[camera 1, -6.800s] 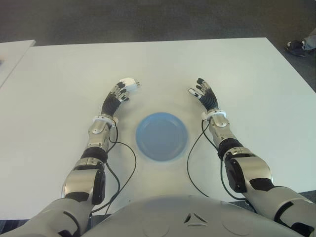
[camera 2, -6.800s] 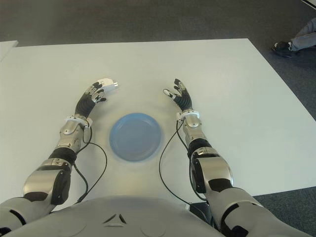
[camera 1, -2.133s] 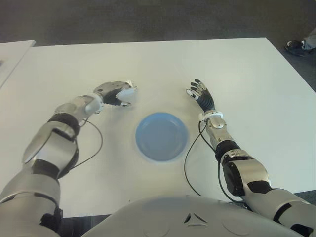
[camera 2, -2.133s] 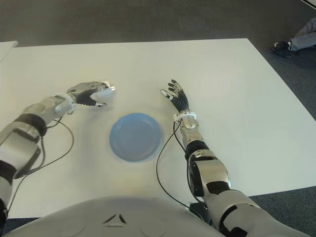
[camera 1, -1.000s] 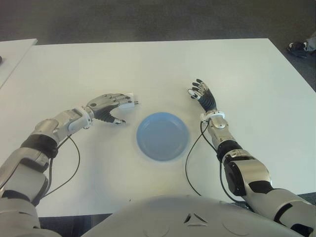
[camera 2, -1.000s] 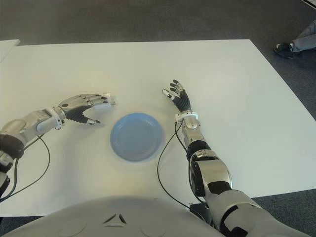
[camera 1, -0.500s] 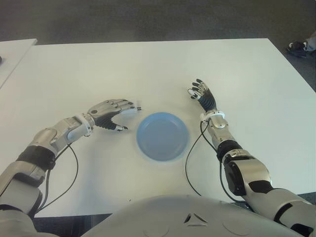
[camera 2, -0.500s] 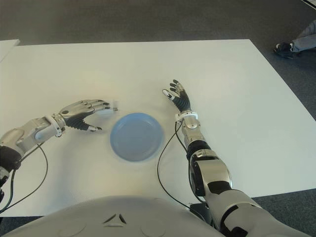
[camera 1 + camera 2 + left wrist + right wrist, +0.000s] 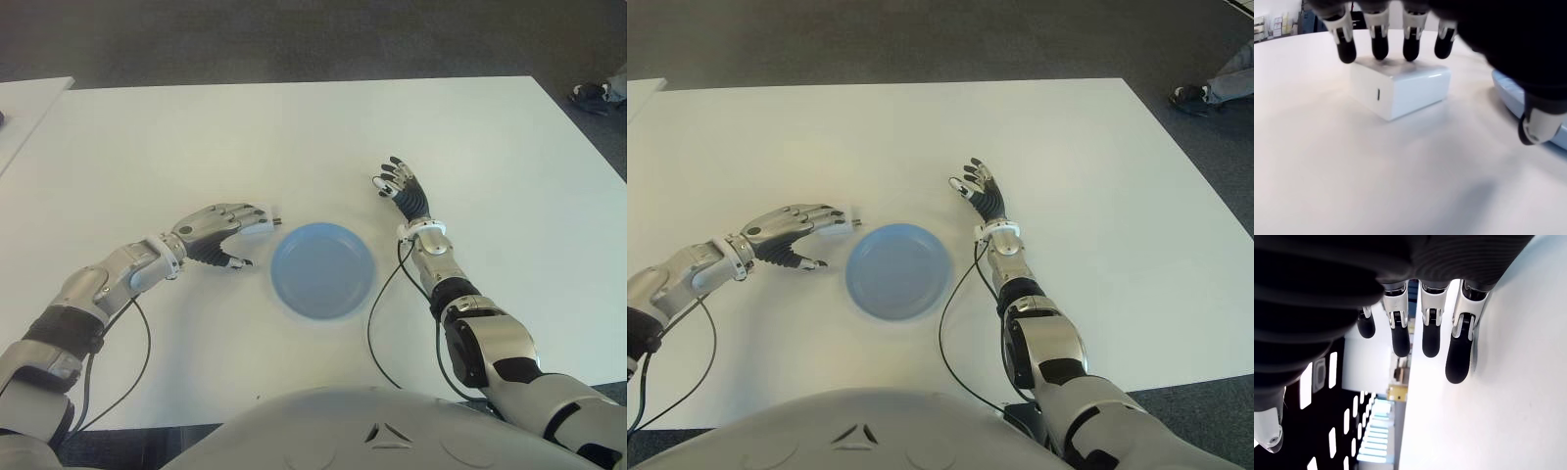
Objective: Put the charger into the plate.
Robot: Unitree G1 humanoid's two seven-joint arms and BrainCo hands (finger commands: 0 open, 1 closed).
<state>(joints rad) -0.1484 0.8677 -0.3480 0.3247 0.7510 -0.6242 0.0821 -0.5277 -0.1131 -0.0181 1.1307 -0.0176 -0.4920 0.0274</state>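
I see the charger (image 9: 1400, 88) lying on the table (image 9: 294, 137) under my left hand (image 9: 217, 231) fingertips (image 9: 1378, 45), just left of the plate (image 9: 322, 270); fingers spread, palm down, gripping nothing; right hand (image 9: 402, 188) open beside it

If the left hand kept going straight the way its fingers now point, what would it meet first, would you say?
Probably the blue plate. The left hand points toward the plate's near rim, with the white charger under its fingertips on the table, so the charger would likely be pushed ahead. Depth is uncertain.
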